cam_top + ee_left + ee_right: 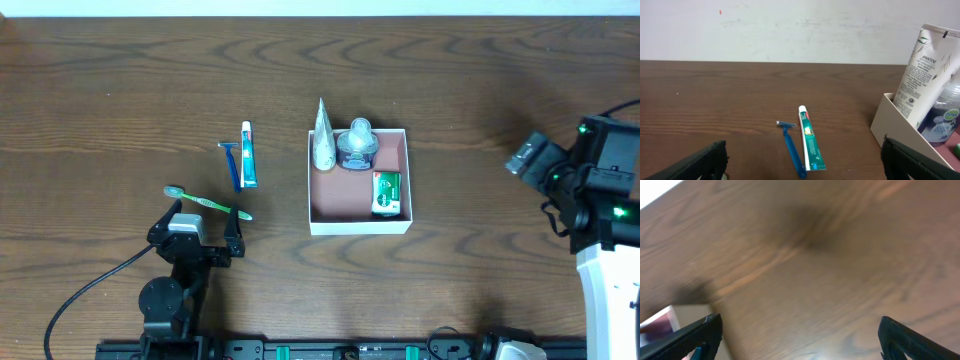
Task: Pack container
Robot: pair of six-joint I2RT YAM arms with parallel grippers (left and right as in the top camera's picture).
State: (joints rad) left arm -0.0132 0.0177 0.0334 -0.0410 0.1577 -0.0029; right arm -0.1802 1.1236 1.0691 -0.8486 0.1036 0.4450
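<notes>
The container [340, 192], a square white-walled box with a pinkish-brown floor, sits mid-table. In it are a white tube [323, 142], a round grey jar [357, 148] and a green packet [386, 192]. To its left lie a toothpaste tube [248, 155], a blue razor [233, 164] and a green toothbrush [207, 203]. My left gripper [200, 228] is open and empty just in front of the toothbrush. The left wrist view [804, 152] shows the razor [791, 145], toothpaste [810, 140], container wall [892, 125] and white tube [927, 65]. My right gripper [535, 158] is open and empty to the right of the container.
The right wrist view is blurred: open jaws [800, 330] over brown wood, with a container corner [677, 312] at the lower left. The dark wooden table [120, 100] extends all round. A cable [90, 285] trails from the left wrist.
</notes>
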